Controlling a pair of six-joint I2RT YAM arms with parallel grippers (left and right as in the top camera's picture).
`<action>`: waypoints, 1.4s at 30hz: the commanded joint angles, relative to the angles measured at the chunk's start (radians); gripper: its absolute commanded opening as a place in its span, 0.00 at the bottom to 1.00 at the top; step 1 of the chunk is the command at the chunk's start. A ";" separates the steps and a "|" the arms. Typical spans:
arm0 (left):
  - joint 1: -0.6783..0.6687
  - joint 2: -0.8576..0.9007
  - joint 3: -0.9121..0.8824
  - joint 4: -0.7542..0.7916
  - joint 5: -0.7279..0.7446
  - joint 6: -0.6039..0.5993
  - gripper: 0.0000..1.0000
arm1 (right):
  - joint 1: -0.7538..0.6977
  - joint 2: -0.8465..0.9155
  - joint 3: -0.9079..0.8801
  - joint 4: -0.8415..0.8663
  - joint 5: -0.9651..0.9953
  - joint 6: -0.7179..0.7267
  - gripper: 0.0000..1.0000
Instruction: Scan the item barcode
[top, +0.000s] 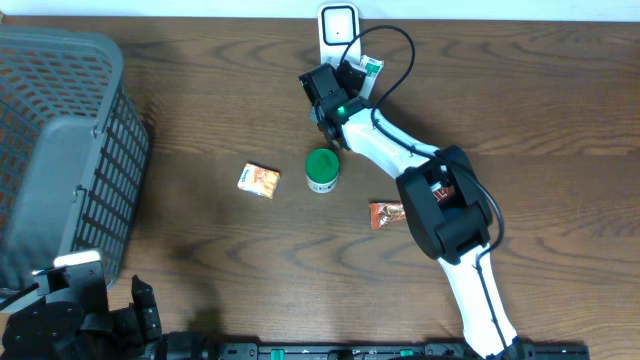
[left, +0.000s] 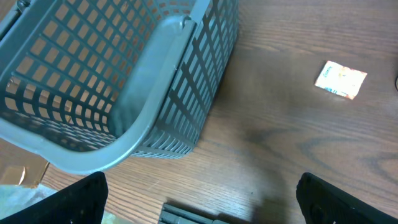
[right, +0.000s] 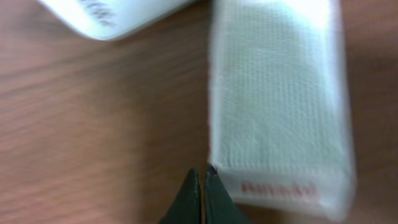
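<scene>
The item is a white packet with red lettering (right: 280, 106), lying flat on the wooden table; from overhead it shows as a small white and green pack (top: 371, 67) at the back centre. A white scanner (top: 338, 25) stands just behind it, and its rounded edge (right: 112, 15) shows in the right wrist view. My right gripper (right: 203, 173) is shut with nothing between its fingers, its tips at the packet's near left corner. My left gripper (left: 202, 202) stands wide open and empty at the table's front left, beside the basket.
A grey mesh basket (top: 60, 150) fills the left side. An orange and white packet (top: 259, 180), a green round tub (top: 322, 171) and a brown snack packet (top: 388, 214) lie mid-table. The right arm (top: 440, 200) stretches diagonally over the centre right.
</scene>
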 joint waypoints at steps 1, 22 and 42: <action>0.004 0.002 0.005 0.001 -0.009 -0.012 0.97 | 0.017 -0.132 -0.005 -0.157 0.265 -0.011 0.01; 0.004 0.002 0.005 0.001 -0.009 -0.013 0.97 | -0.052 0.009 -0.007 -0.052 0.137 -0.027 0.99; 0.004 0.002 0.005 0.001 -0.009 -0.013 0.97 | -0.166 -0.075 -0.006 -0.309 0.084 -0.131 0.11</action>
